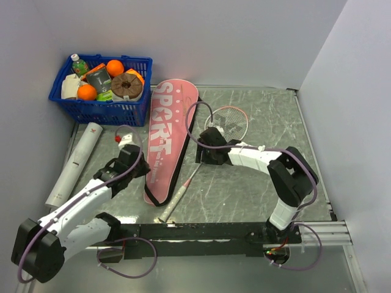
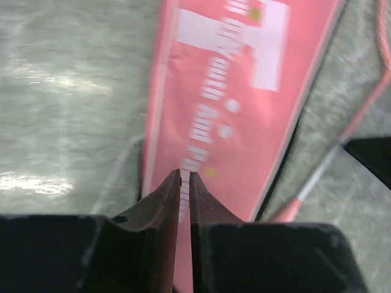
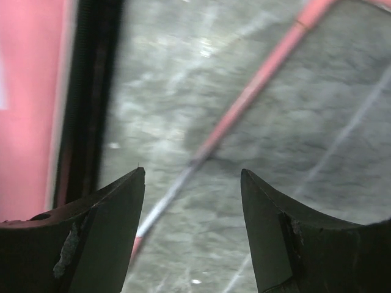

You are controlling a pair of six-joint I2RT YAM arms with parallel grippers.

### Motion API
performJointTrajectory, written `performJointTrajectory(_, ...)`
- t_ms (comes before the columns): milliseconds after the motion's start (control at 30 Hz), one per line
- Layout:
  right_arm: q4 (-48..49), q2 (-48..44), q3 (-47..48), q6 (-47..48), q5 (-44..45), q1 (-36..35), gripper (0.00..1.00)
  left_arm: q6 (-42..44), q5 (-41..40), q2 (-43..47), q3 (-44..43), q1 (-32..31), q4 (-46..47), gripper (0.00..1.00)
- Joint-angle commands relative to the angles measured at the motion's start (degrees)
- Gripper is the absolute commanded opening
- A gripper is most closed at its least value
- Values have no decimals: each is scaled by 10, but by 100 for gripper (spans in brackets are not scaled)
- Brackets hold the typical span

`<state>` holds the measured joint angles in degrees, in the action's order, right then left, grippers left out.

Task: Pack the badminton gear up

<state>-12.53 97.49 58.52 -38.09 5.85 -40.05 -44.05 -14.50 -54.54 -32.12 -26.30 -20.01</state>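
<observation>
From above, the left gripper [image 1: 131, 160] is at the left edge of the pink racket bag [image 1: 168, 137], and the white tube [image 1: 76, 162] lies further to its left. The right gripper [image 1: 208, 146] is over the racket [image 1: 227, 123], just right of the bag.

In the left wrist view, the fingers [image 2: 165, 195] are almost together, with only a thin slit between them. The bag lies under and ahead of them.

In the right wrist view, the fingers [image 3: 116, 201] stand wide apart and hold nothing. The racket shaft runs on the table between them, and the bag is to their left.

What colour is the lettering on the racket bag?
White, on the pink bag; it shows best in the top view.
</observation>
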Motion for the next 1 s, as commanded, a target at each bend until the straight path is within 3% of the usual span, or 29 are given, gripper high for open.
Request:
performJointTrajectory(0,-51,16,23,-12,26,11,72,38,-27,-22,-42,-59,9,20)
performJointTrajectory(100,-61,27,31,-23,31,10,72,46,-45,-44,-58,-84,11,21)
performJointTrajectory(233,-65,51,49,-36,28,12,72,54,-65,-66,-71,-109,21,30)
performJointTrajectory(467,-87,102,92,-40,22,14,72,69,-86,-111,-84,-136,42,34)
performJointTrajectory(567,-84,104,87,-36,11,21,56,71,-97,-123,-86,-143,45,34)
performJointTrajectory(600,-80,102,82,-34,4,23,42,71,-97,-123,-85,-145,46,34)
performJointTrajectory(667,-79,103,74,-31,-14,31,30,71,-95,-120,-80,-145,55,34)
performJointTrajectory(733,-86,110,75,-28,-24,35,25,71,-94,-116,-77,-146,61,35)
performJointTrajectory(867,-96,111,69,-27,-40,39,0,71,-96,-108,-70,-146,66,35)
performJointTrajectory(967,-90,92,48,-30,-44,45,0,71,-91,-97,-63,-146,73,35)
